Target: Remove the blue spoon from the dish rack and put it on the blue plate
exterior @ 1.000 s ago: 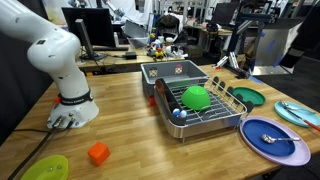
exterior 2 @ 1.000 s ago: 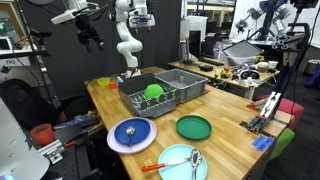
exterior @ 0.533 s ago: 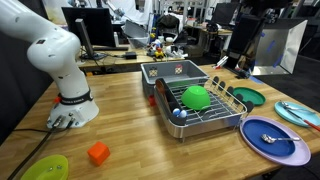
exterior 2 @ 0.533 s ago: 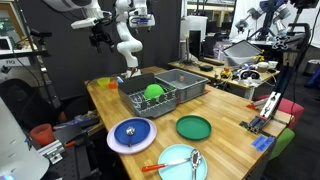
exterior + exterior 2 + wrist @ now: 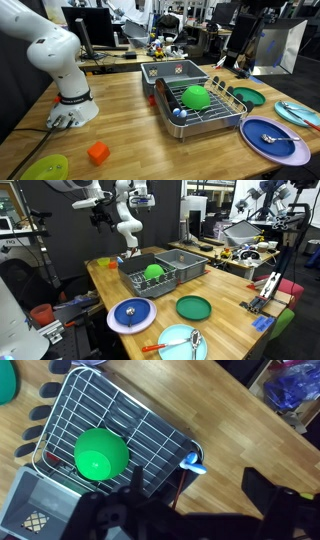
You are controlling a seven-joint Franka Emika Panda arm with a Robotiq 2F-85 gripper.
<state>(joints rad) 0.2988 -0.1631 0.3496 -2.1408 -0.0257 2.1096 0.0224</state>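
The blue spoon (image 5: pixel 192 462) is in the dish rack (image 5: pixel 140 415), at the rack's corner on the side facing the gripper (image 5: pixel 208 510). It is apart from the green bowl (image 5: pixel 101 452), which sits upside down on the wires. In the wrist view the spoon lies just beyond the gap between the jaws and a little to one side of it, so it is ahead of the gripper and below it. The jaws stand apart and hold nothing.

In an exterior view the gripper (image 5: pixel 100 218) hangs high, well apart from the rack, so the coming move is probably a long descent toward that corner.

The spoon's long axis is hard to read. From above only a short blue piece shows, which suggests it stands steeply between the wires, but this is not certain. The jaws are dark and blurred at the bottom of the wrist view.

The blue plate (image 5: pixel 288 152) waits on the tabletop beside the rack. Another spoon lies on it.
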